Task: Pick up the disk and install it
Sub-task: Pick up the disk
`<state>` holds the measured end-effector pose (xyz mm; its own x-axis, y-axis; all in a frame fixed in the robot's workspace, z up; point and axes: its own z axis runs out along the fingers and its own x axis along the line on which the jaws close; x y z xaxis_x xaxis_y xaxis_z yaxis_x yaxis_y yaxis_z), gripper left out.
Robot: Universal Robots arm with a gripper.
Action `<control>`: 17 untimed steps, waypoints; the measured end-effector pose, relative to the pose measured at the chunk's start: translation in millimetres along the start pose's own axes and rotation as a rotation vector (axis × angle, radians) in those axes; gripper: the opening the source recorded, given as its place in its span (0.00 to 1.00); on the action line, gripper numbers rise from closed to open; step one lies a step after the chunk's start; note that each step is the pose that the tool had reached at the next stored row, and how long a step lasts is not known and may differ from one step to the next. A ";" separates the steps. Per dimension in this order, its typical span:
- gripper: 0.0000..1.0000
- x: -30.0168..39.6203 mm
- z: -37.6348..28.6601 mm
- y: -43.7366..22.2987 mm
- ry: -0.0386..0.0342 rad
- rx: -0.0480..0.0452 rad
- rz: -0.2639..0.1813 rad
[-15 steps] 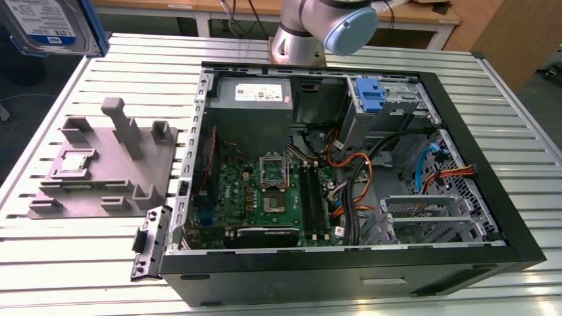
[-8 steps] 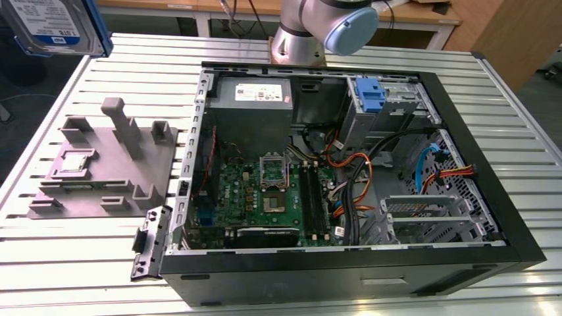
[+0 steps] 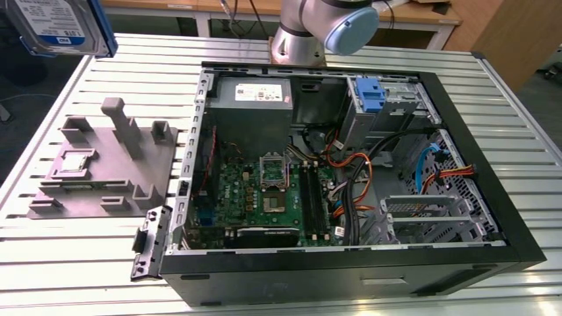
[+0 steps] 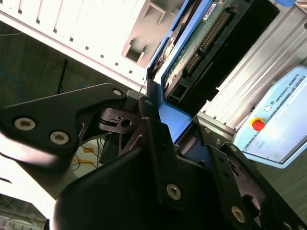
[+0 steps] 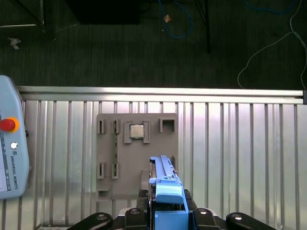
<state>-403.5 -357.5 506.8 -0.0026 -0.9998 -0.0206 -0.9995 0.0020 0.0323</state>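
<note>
Aloft now: disk (image 3: pixel 62 23) hangs high above the slatted table (image 3: pixel 79 263), at eleven o'clock in the exterior view, label side facing that camera, blue carrier framing it.

Gripper (image 5: pixel 165 213) clenched on the disk. In both wrist views the black fingers (image 4: pixel 156 139) press against the blue carrier from either side. In the first wrist view the disk (image 5: pixel 165 179) shows edge-on. In the second wrist view its green circuit-board face (image 4: pixel 192 48) shows.

Below the held disk, in the first wrist view: grey fixture plate (image 5: pixel 136 153) on the table, a square processor chip (image 5: pixel 137 131) seated in one of its pockets. In the exterior view the same plate (image 3: pixel 105 164) lies at nine o'clock of the open computer case (image 3: pixel 351 263), just beside it.

Case interior, exterior view: power supply (image 3: pixel 250 92) at eleven o'clock, motherboard (image 3: pixel 263 191) at seven, a blue carrier in the drive bay (image 3: pixel 370 95) at one o'clock.

Arm base (image 3: pixel 303 29) stands at twelve o'clock behind the case. Teach pendant (image 5: pixel 12 143) rests at the table edge.
</note>
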 end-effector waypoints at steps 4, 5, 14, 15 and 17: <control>0.37 0.0 -0.1 -1.1 0.0000 0.0000 0.000; 0.37 0.0 -0.1 -1.1 0.0001 -0.0001 0.000; 0.37 5.7 -0.2 -4.6 0.0006 0.0000 0.000; 0.37 8.5 -0.3 -4.7 0.0012 -0.0001 0.000; 0.37 14.6 -0.3 -4.7 0.0018 -0.0001 0.000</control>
<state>-398.9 -372.1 506.6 -0.0027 -0.9998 -0.0188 -0.9995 0.0020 0.0324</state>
